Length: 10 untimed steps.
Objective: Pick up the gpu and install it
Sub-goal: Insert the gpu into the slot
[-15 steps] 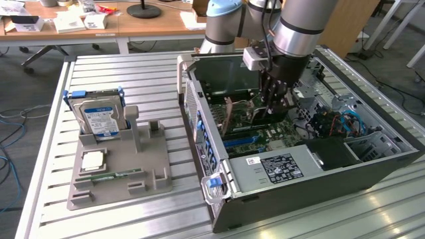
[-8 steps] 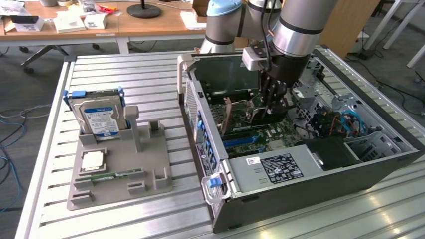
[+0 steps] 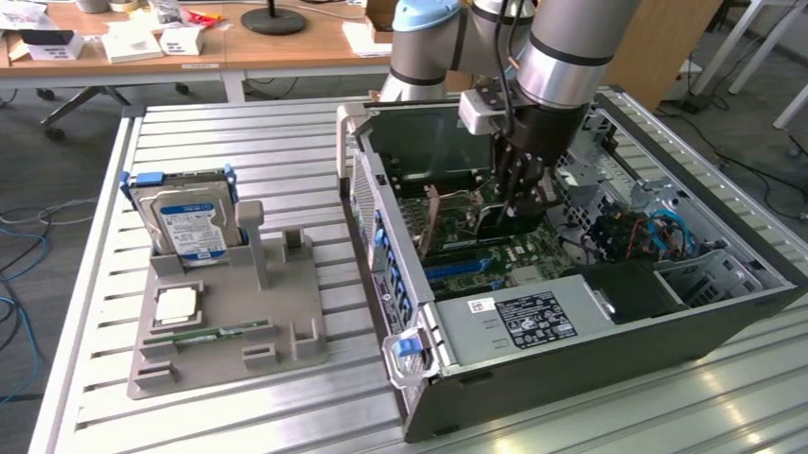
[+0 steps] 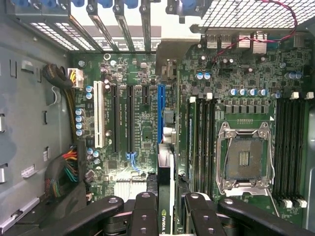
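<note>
wrist view, nearest first: the gripper (image 4: 165,216) is closed down to a narrow gap on the gpu (image 4: 164,179), its dark fingers (image 4: 145,211) pressed to either side of the card, which is seen edge-on. a green mark on the card's edge reads nvidia, as far as i can make out. just beyond the card lies the motherboard (image 4: 140,142), and the card's edge lines up closely with the blue slot (image 4: 161,113). whether it touches the slot i cannot tell. to the right of the slots sits the bare cpu socket (image 4: 244,157), and past the slots are the rear slot openings of the case. printing on the board is too small to read.

exterior view, nearest first: the computer case (image 3: 707,331) lies open on the slatted table (image 3: 227,132), with the arm reaching down into it. the white label on the power supply (image 3: 531,317) cannot be read. on the exterior view's left a grey holder (image 3: 290,322) carries the memory stick (image 3: 208,334) and, further back, the hard drive (image 3: 189,222), whose blue label is illegible.

by my judgement the pick-up is done and the card is inside the case over its slot, but it is not yet seated and is in the gripper's hold.
</note>
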Tool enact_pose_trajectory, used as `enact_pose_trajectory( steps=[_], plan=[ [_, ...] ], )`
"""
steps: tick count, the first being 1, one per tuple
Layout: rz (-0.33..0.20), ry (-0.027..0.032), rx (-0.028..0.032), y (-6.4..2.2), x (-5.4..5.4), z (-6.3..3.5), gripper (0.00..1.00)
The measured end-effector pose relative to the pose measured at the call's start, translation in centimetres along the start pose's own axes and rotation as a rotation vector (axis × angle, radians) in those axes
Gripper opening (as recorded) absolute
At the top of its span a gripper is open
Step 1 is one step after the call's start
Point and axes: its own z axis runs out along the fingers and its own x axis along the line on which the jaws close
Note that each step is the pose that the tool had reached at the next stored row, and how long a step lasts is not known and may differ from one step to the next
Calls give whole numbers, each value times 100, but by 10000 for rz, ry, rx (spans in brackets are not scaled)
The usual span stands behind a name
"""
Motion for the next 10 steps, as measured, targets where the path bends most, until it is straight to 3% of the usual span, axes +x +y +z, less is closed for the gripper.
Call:
enact_pose_trajectory(
  steps=[10],
  plan=[
    [1,-15,1,1,12,2,26]
  ],
)
